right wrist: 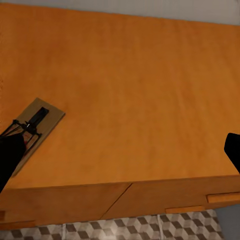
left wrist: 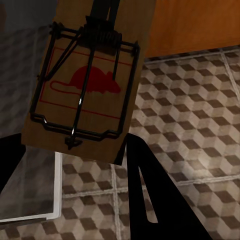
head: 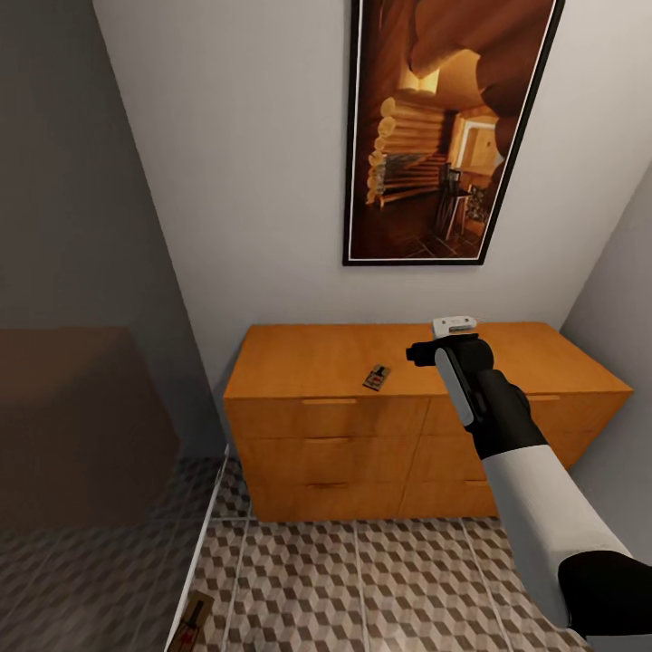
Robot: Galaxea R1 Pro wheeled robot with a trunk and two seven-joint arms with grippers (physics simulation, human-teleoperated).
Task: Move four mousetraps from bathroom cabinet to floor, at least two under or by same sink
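1. Now the right claw (head: 433, 351) hangs over the cabinet (head: 308, 358) top, its arm reaching in from about 4 o'clock in the head view. In the right wrist view its two dark fingertips sit wide apart at the frame edges with bare wood between them, so it is released and holds nothing.
2. One mousetrap (head: 377, 377) lies flat on the cabinet top, just at 8 o'clock of that claw. In the right wrist view this trap (right wrist: 36, 125) lies partly behind one fingertip (right wrist: 10, 157). The claw seems placed above and beside it to line up a pick, I judge.
3. The left claw (left wrist: 75, 155) is clenched on a second mousetrap (left wrist: 87, 82). The board stands up between the dark fingers with its face toward the wrist camera, held clear above the floor (left wrist: 190, 120). In the head view a trap (head: 189, 625) shows at 7 o'clock, low over the tiles. It is probably this same held one, carried there for setting down.
4. Materials: each trap is a thin rectangular brown wooden board with a dark wire bow, a coiled spring and a printed red mouse. Being thin and flat, it likely needs an edge grip.
5. The cabinet is smooth orange-brown wood, wide and low, with slot handles on its drawers.
6. The floor is square tiles in a brown, beige and white cube print with pale grout.
7. A framed picture (head: 444, 127) hangs on the plain wall at 12 o'clock.
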